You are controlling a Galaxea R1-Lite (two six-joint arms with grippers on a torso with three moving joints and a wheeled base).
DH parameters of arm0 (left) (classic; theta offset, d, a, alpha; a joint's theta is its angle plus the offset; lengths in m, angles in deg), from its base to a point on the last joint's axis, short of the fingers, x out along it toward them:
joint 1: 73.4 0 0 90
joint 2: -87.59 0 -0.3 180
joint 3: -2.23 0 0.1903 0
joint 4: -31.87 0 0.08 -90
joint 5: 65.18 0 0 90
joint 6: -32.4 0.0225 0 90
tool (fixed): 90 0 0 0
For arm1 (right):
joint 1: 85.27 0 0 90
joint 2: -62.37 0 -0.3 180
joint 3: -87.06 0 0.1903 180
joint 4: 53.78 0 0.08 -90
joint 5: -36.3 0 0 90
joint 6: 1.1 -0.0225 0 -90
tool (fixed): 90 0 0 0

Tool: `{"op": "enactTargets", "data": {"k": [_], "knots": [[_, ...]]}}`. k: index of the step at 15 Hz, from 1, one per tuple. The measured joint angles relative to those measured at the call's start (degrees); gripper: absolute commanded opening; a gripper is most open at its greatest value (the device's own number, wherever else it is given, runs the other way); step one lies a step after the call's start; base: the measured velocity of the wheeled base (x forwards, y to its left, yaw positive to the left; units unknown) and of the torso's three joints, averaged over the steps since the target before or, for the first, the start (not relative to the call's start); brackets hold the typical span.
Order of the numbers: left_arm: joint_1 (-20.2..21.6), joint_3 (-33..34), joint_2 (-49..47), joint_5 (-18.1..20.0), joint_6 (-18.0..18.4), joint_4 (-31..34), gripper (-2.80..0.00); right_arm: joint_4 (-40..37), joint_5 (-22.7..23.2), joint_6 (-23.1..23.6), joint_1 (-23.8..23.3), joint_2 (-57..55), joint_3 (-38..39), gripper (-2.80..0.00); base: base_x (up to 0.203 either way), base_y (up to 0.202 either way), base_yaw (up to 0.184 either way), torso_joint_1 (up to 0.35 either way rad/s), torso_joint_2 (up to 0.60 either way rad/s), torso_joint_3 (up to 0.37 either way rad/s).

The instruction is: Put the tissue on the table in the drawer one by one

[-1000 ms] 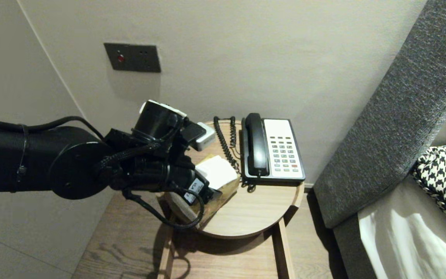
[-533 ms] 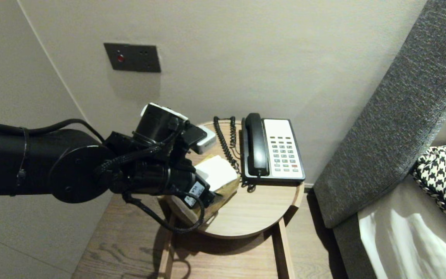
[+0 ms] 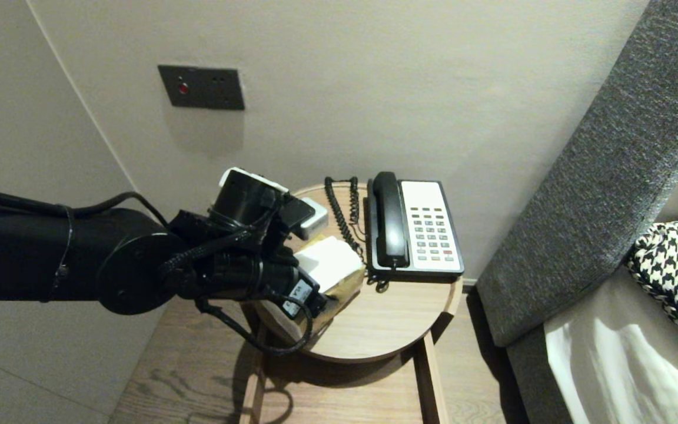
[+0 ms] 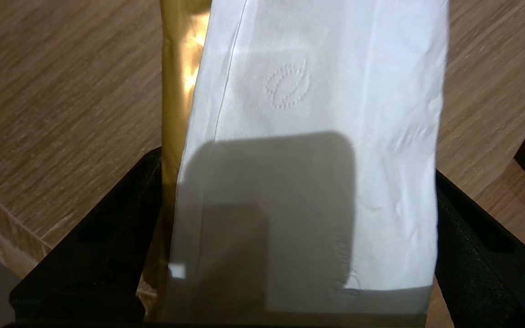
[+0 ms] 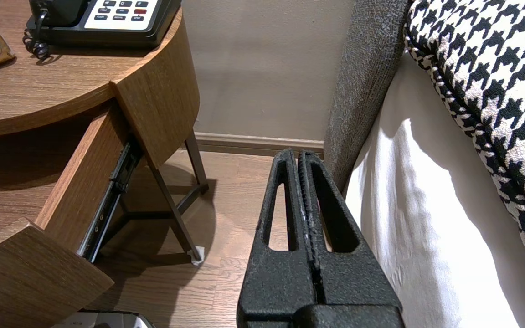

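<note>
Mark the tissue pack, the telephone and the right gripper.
tissue pack (image 3: 328, 263), head view, white tissue on top.
telephone (image 3: 430, 234), head view, keypad.
right gripper (image 5: 298, 157), right wrist view, between the shut fingertips.

A white tissue (image 4: 308, 91) with an embossed oval lies on a gold packet (image 4: 173, 91) on the wooden table (image 4: 62, 91). The left pincer (image 4: 292, 171) is spread wide, one black finger (image 4: 107, 228) on each side of the packet (contact unclear).
</note>
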Motion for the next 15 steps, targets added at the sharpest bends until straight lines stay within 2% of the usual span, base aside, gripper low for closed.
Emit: {"op": "enactTargets", "data": {"k": [13,14,15], "knots": [[-0.05,3.1,-1.53,0.26,0.0,-1.23,0.0,0.0,0.0,0.02,0.0,0.0,0.0,-2.8,0.0,0.0,0.0,0.0,0.0,0.0],[-0.06,3.03,-1.61,0.26,0.0,-1.23,-2.09,0.0,0.0,0.0,0.0,0.0,0.0,-2.8,0.0,0.0,0.0,0.0,0.0,0.0],[-0.07,2.87,-1.71,0.22,-0.02,-1.23,-2.8,0.0,0.0,0.0,0.0,0.0,0.0,-2.8,0.0,0.0,0.0,0.0,0.0,0.0]]}}
